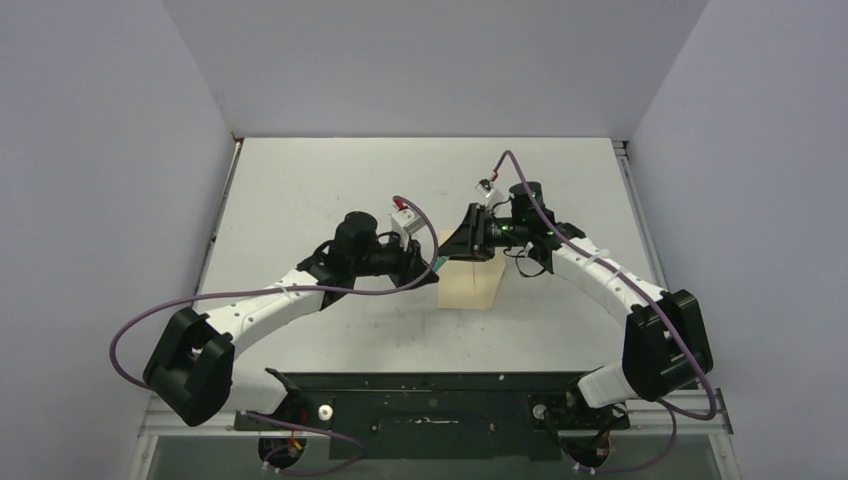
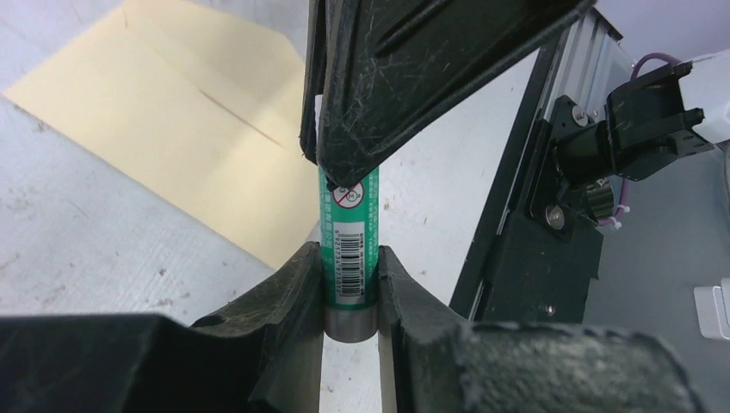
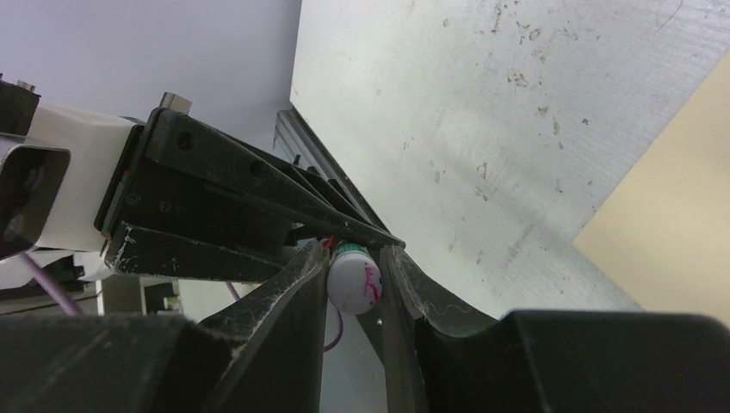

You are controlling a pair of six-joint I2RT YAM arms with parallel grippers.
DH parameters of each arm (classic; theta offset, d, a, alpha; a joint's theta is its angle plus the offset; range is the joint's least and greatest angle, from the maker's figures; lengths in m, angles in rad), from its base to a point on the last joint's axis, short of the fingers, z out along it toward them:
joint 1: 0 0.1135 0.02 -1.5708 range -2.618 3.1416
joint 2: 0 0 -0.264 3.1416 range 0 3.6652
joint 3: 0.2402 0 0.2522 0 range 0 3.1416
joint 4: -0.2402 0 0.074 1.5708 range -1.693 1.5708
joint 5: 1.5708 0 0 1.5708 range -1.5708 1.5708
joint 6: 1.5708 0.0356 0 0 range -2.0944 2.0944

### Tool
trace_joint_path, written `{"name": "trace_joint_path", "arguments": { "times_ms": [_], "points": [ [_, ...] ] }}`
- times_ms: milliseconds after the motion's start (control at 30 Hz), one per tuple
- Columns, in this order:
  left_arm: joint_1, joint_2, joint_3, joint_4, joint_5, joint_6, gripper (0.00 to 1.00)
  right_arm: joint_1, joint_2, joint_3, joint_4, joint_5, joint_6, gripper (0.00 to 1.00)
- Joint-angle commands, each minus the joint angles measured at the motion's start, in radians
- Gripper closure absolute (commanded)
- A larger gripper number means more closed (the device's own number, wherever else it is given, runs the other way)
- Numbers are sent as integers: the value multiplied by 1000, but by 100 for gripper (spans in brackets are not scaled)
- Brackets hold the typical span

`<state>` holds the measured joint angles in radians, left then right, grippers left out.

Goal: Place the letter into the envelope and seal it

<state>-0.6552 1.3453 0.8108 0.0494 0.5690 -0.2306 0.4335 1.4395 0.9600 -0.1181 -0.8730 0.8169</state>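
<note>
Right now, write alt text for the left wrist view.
The left gripper clamps a green glue stick near its base while the right gripper grips its top end. The envelope lies flat on the table at upper left.

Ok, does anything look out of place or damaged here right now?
Nothing spilled or torn. The one oddity: a green glue stick is clamped by both tools at once, left tool on its body, right tool on its pink-smeared white end. The envelope lies flat.
</note>
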Motion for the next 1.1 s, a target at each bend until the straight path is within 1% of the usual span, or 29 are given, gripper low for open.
{"name": "trace_joint_path", "arguments": {
  "times_ms": [0, 167, 367, 467, 533, 567, 633, 667, 733, 800, 867, 933, 1000, 1067],
  "points": [
    [14, -59, -52, -11, 67, 22, 100, -131, -43, 111, -29, 4, -83, 95],
    [22, -67, -61, -7, 120, 18, 100, -191, -45, 136, -34, -2, -84, 95],
    [38, -44, -45, -6, 223, 7, 100, -246, -48, 121, -12, -61, -99, 95],
    [46, -22, -31, -20, 298, 10, 100, -268, -49, 121, 18, -158, -173, 95],
    [54, -10, -17, -32, 356, 5, 100, -269, -40, 144, -36, -194, -275, 95],
    [56, -4, -11, -42, 356, 5, 100, -269, -37, 158, -83, -173, -321, 95],
    [57, -11, -10, -40, 331, 4, 100, -264, -26, 202, -198, -85, -408, 95],
    [57, -12, -10, -37, 308, 2, 100, -263, -20, 217, -249, -16, -434, 95],
    [62, -13, -6, -19, 284, -6, 100, -263, 3, 240, -341, 190, -468, 95],
    [65, -11, 4, -4, 242, -21, 100, -264, 39, 250, -431, 431, -473, 95],
    [66, -13, 14, 4, 201, -28, 100, -261, 66, 245, -472, 669, -469, 95],
    [66, -21, 19, 12, 161, -32, 100, -259, 75, 219, -482, 848, -455, 95],
    [65, -33, 17, 26, 124, -38, 100, -258, 81, 194, -477, 995, -444, 95],
    [65, -44, 15, 36, 98, -43, 100, -256, 98, 177, -468, 1084, -435, 95]
  ]
}}
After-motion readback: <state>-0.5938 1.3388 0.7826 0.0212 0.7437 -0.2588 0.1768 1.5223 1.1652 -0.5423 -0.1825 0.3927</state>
